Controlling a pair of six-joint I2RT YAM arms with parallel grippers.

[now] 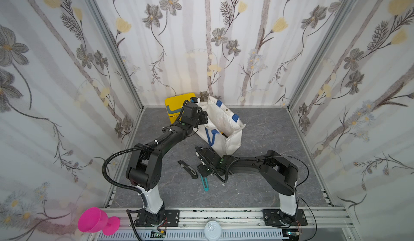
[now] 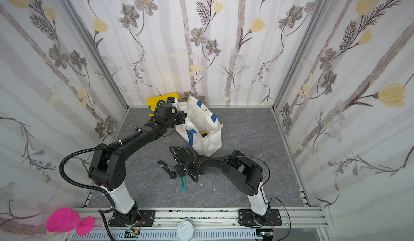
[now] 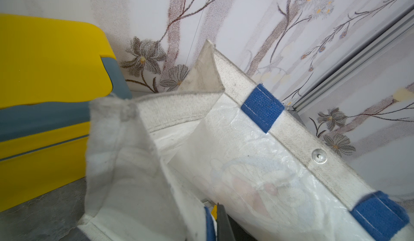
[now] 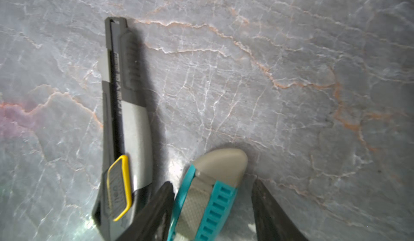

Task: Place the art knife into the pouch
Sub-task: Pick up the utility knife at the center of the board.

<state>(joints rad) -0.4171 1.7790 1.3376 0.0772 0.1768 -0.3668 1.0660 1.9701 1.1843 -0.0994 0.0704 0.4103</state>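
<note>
The white pouch [image 1: 224, 121] [image 2: 201, 119] stands at the back of the table with its mouth held open. My left gripper [image 1: 202, 117] is shut on its near rim; the left wrist view shows the fabric [image 3: 246, 161] pinched beside one finger [image 3: 223, 224]. A teal art knife [image 1: 205, 184] [image 4: 208, 195] lies flat on the table. My right gripper [image 1: 202, 172] [image 4: 212, 184] is open and straddles its blunt end: one finger touches its side, the other stands apart. A black and grey art knife [image 1: 188, 168] [image 4: 125, 121] lies just beside it. Something yellow shows inside the pouch.
A yellow box [image 1: 175, 107] [image 3: 44, 72] with a grey handle stands against the back wall, left of the pouch. A pink goblet [image 1: 96, 220] lies outside the front rail at the left. Patterned walls close in the grey marbled table [image 1: 268, 184] on three sides.
</note>
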